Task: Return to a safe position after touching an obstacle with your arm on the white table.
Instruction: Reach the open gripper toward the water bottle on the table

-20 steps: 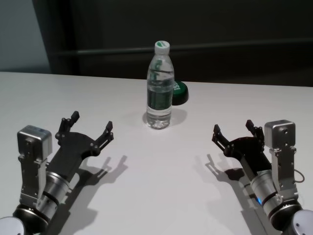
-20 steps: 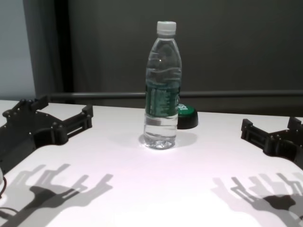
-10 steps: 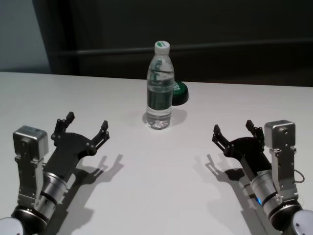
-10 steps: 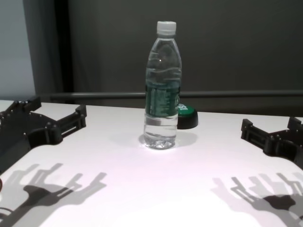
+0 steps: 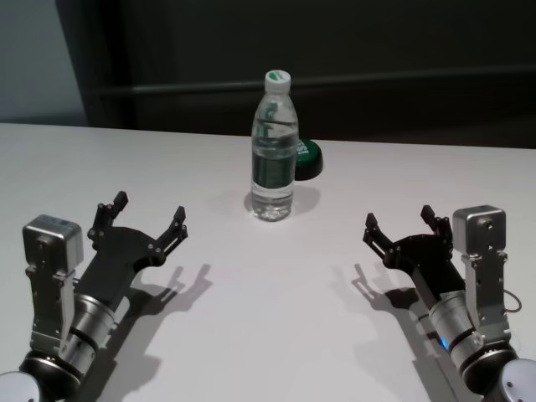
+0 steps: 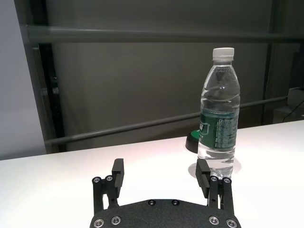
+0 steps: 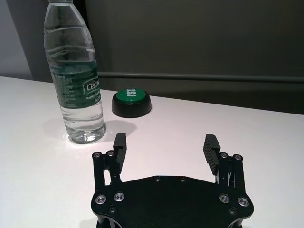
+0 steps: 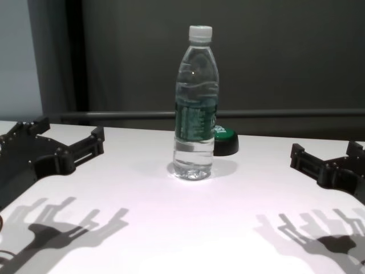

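Both arms low, near side of the bench (image 5: 251,335).
My left pincer (image 5: 138,219) and right pincer (image 5: 400,224), fingers apart, empty; bottle (image 5: 274,151) upright, far, between them, right nearer.

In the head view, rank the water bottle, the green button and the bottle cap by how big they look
1. water bottle, clearly the largest.
2. green button, though the bottle hides part of it and it sits farther back.
3. bottle cap, smallest; close to the button's visible part, so ranks 2 and 3 are unsure.
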